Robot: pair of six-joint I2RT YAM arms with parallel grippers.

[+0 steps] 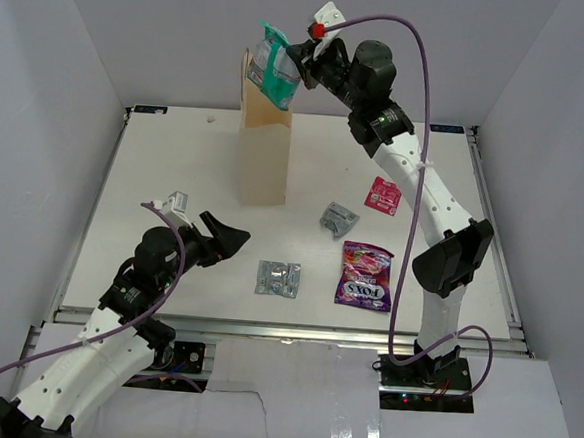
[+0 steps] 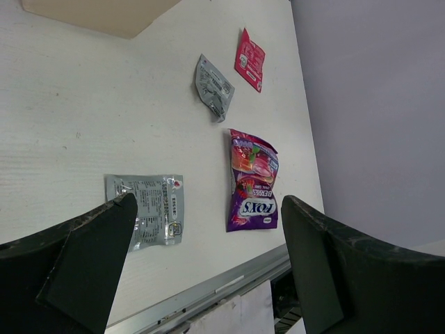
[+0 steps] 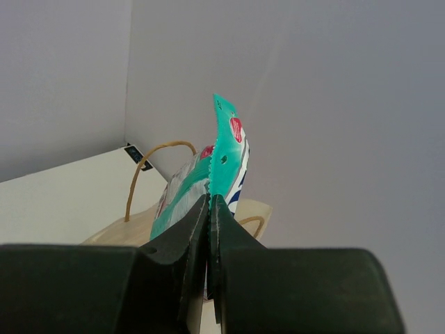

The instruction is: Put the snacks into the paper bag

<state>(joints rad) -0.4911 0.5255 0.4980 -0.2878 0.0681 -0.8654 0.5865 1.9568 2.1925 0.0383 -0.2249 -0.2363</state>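
Note:
The tall cream paper bag (image 1: 264, 152) stands upright at the table's middle back. My right gripper (image 1: 299, 57) is shut on the teal-and-white packet (image 1: 275, 65) and holds it over the bag's open top; the right wrist view shows the packet (image 3: 224, 149) pinched by its edge above the bag's handles (image 3: 142, 167). On the table lie a silver-grey packet (image 1: 278, 278), a second silver-grey packet (image 1: 338, 219), the purple-pink packet (image 1: 365, 275) and the small pink-red packet (image 1: 382, 195). My left gripper (image 1: 225, 242) is open and empty, low at the front left. The orange packet is out of view.
The left wrist view shows the near silver-grey packet (image 2: 151, 209), the purple-pink packet (image 2: 252, 182), the far silver-grey packet (image 2: 213, 87) and the pink-red packet (image 2: 249, 59), with the table's metal front rail (image 2: 208, 289) below. Grey walls enclose the table.

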